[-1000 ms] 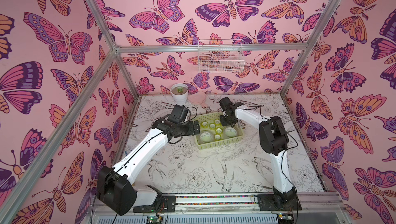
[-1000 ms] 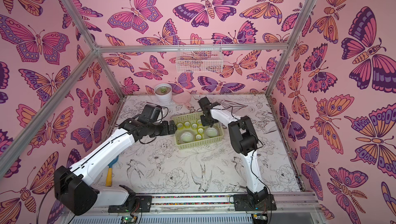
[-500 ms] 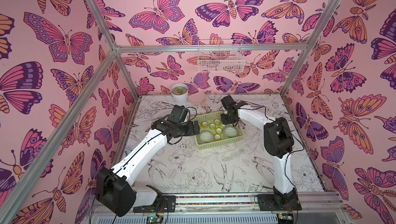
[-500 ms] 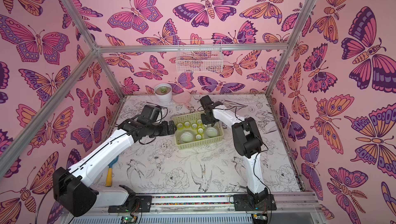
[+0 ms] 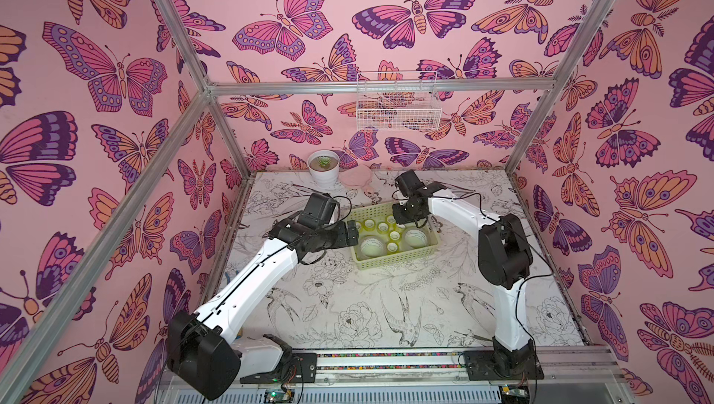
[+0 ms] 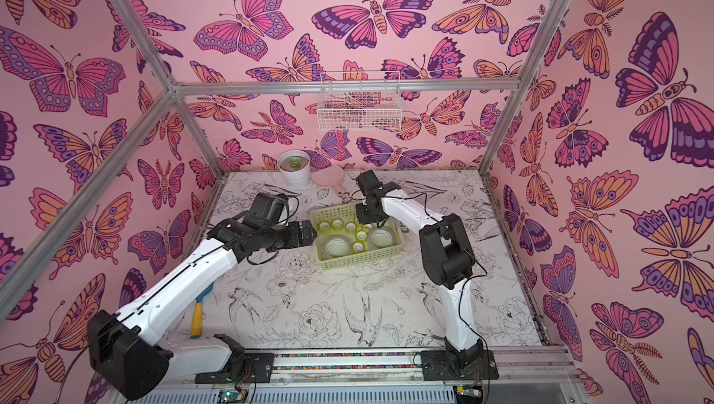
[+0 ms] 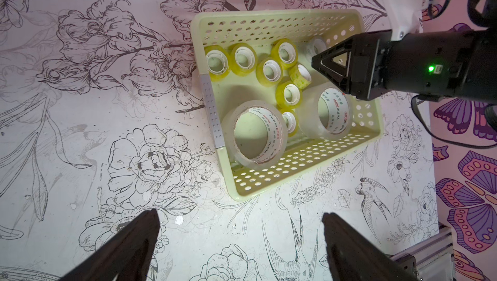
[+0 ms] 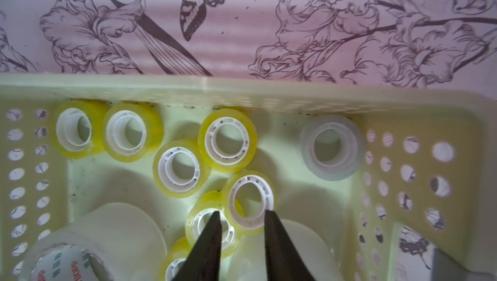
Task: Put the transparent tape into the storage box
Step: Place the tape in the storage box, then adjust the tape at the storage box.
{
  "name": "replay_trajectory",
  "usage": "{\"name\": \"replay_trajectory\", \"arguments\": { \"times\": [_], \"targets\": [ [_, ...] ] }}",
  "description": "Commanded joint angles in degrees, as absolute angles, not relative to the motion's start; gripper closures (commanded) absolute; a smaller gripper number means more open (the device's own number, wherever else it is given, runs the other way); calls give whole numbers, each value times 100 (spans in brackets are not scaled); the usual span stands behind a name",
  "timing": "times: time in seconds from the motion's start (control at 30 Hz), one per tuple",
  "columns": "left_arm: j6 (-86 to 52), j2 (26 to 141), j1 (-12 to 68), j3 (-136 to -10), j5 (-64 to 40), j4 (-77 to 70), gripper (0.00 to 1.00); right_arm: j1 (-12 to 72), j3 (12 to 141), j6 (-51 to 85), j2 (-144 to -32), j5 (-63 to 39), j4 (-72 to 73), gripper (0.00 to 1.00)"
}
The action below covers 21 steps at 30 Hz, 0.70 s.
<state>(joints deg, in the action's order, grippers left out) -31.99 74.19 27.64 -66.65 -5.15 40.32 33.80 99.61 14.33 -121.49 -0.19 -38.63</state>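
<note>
We count one table (image 5: pixel 347 305); one box (image 7: pixel 269 28) on it. Left fingers (image 7: pixel 134 239) wide apart beside box; right fingers (image 8: pixel 209 244) slightly apart, empty, over it. In box: two wide tape rolls (image 7: pixel 228 131), seven small yellow rolls (image 8: pixel 252 139), one small clear roll (image 8: pixel 332 172).

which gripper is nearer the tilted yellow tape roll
Right. The right gripper hangs over the tilted yellow roll in the storage box; the left gripper hovers outside the box.

light: bright, even in both top views | wrist views: dimmer (pinkish cast) | blur: storage box (image 8: pixel 242 91) rim
</note>
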Motion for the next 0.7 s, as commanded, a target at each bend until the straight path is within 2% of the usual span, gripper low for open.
{"name": "replay_trajectory", "arguments": {
  "times": [0.0, 0.2, 0.43, 0.67],
  "targets": [
    [-3234, 7348, 2711, -6565, -538, 4017, 0, 3432, 10007, 1472, -12422, -68, -4078, 67],
    [-3234, 7137, 2712, -6530, -536, 4017, 0, 3432, 10006, 1369, -12599, 35, -4207, 68],
    [-3223, 7128, 2707, -6548, -518, 4020, 0, 3421, 10189, 1344, -12691, 660, -4327, 71],
    [-3205, 7137, 2707, -6557, -519, 4025, 0, 3415, 10502, 1302, -12843, 548, -4396, 71]
  ]
}}
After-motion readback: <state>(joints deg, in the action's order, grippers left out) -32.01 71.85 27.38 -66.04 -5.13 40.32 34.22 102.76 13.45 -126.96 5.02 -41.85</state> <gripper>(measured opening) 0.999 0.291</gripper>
